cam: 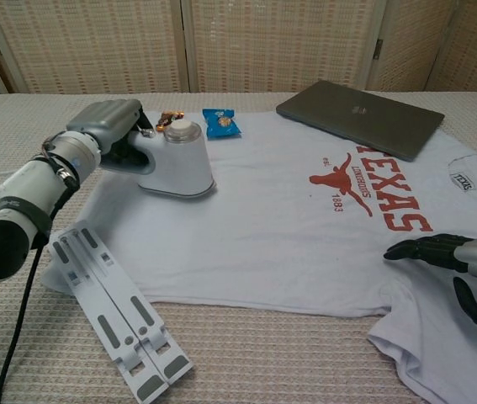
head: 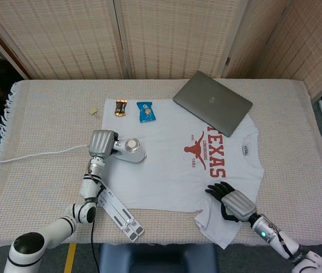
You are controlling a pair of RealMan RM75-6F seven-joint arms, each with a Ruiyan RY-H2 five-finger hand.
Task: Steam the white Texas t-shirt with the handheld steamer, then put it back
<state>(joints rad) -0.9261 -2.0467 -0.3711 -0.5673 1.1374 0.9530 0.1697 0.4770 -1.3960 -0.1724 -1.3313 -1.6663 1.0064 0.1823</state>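
Observation:
The white Texas t-shirt [head: 172,159] [cam: 272,219] lies spread flat on the table, red longhorn print towards its right side. My left hand [head: 101,143] [cam: 108,126] grips the handle of the white handheld steamer [head: 129,151] [cam: 175,160], whose base sits on the shirt's left part. A white cord [head: 36,154] trails from it to the left. My right hand [head: 229,200] [cam: 457,265] rests with fingers spread on the shirt's lower right hem, holding nothing.
A grey closed laptop [head: 212,102] [cam: 360,118] lies on the shirt's upper right. Two snack packets, orange [head: 120,107] and blue [head: 146,111], sit at the shirt's upper left. A white folding stand [head: 115,207] [cam: 112,311] lies on the shirt's lower left corner. A small beige piece [head: 93,111] lies further left.

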